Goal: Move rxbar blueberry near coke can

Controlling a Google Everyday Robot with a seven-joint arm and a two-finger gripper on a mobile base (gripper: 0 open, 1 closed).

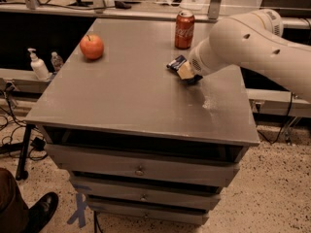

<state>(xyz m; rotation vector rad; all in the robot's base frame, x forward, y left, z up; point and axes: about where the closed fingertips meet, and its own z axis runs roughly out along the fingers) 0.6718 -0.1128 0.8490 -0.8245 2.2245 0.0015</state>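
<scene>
My end effector (186,73) was clamped on the flat navy-blue rxbar blueberry (175,62), just in front of the upright red coke can (184,29), so I judged only lowering it to the grey table (121,96) remained.

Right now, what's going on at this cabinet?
The robot's arm reaches in from the right over the grey cabinet top. Its pincer holds the rxbar blueberry by the middle. The bar is on the camera side of the coke can, which stands upright near the back edge, and the two are not touching. An apple rests towards the back left, away from the arm.
</scene>
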